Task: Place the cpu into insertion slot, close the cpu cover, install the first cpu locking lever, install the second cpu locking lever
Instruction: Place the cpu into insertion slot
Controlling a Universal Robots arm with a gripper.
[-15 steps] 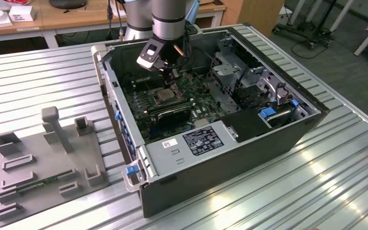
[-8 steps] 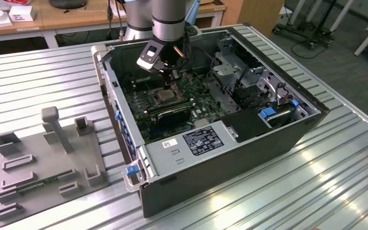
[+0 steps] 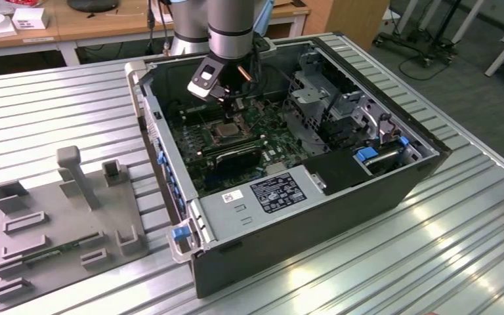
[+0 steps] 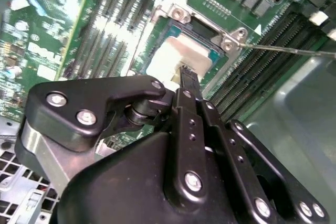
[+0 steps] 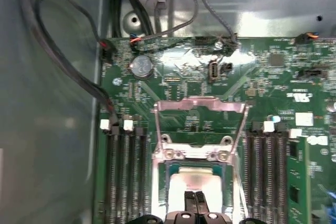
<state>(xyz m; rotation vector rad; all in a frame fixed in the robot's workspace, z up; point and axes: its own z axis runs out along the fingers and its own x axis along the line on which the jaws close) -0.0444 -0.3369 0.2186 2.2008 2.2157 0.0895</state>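
The tool (image 4: 185, 72), made of flat black bolted links, has its two slim fingers pressed together with no gap. Their tips stand on the pale, smooth top of the cpu (image 4: 176, 56). In the first wrist view the same paired tips (image 5: 192, 196) sit at the middle of the square cpu (image 5: 194, 179), which lies flat inside the insertion slot (image 5: 167, 170), a dark socket with a bright metal rim.

The cpu cover (image 5: 200, 105), a thin silvery frame with a square window, is swung open on its hinge and stands clear of the chip. A wire-thin locking lever (image 4: 294, 51) runs out from a corner bracket.

Long black ribbed memory slots (image 5: 126, 171) flank the socket on the green board (image 3: 270, 141).

In the exterior view the open computer case (image 3: 322, 216) rests on a ribbed metal tabletop (image 3: 462, 249). A grey moulded fixture plate (image 3: 60, 223) lies at about eight o'clock from it.
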